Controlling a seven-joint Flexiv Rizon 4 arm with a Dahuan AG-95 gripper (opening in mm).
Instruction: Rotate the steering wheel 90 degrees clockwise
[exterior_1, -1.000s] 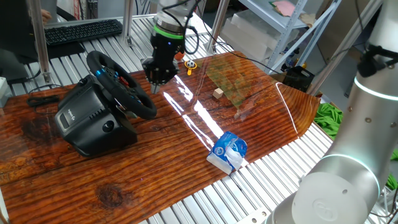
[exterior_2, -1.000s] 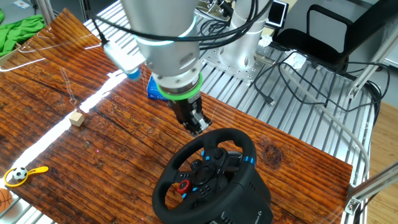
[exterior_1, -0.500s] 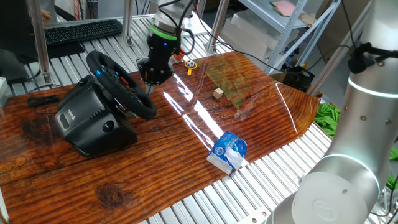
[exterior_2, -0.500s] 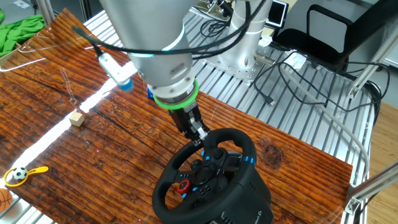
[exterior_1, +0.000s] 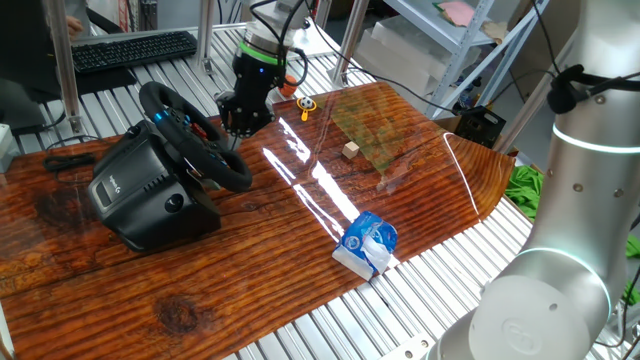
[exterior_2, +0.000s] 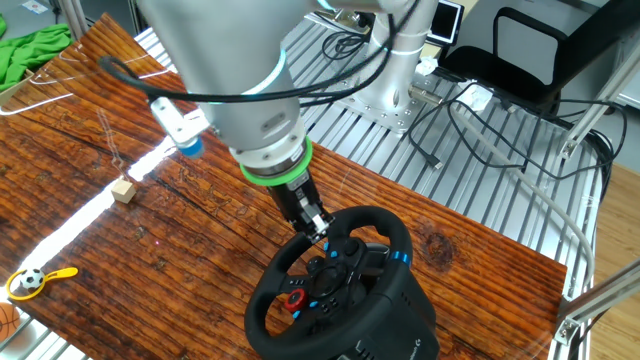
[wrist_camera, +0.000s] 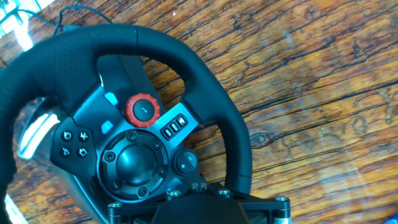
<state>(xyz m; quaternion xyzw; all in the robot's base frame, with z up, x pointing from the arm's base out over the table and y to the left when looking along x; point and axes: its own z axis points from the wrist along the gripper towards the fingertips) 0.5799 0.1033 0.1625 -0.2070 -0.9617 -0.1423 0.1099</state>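
Note:
The black steering wheel (exterior_1: 228, 172) stands tilted on its bulky black base (exterior_1: 140, 195) at the left of the wooden board. In the other fixed view the steering wheel (exterior_2: 385, 222) shows blue and red hub buttons. My gripper (exterior_1: 237, 128) hangs at the wheel's upper rim, fingers close together and holding nothing. In the other fixed view the gripper (exterior_2: 318, 226) has its tips at the rim's top, just inside it. The hand view looks down on the steering wheel (wrist_camera: 211, 81) and its red dial (wrist_camera: 142, 110). My fingertips are hidden there.
A black keyboard (exterior_1: 130, 48) lies at the back left. A small wooden cube (exterior_1: 350, 150), a clear plastic sheet (exterior_1: 375, 130) and a blue-white packet (exterior_1: 368, 243) lie to the right. A small ball toy (exterior_2: 35, 280) is near the board's edge.
My gripper has moved from beside the wheel onto its upper rim and a little lower. The wheel has not visibly turned.

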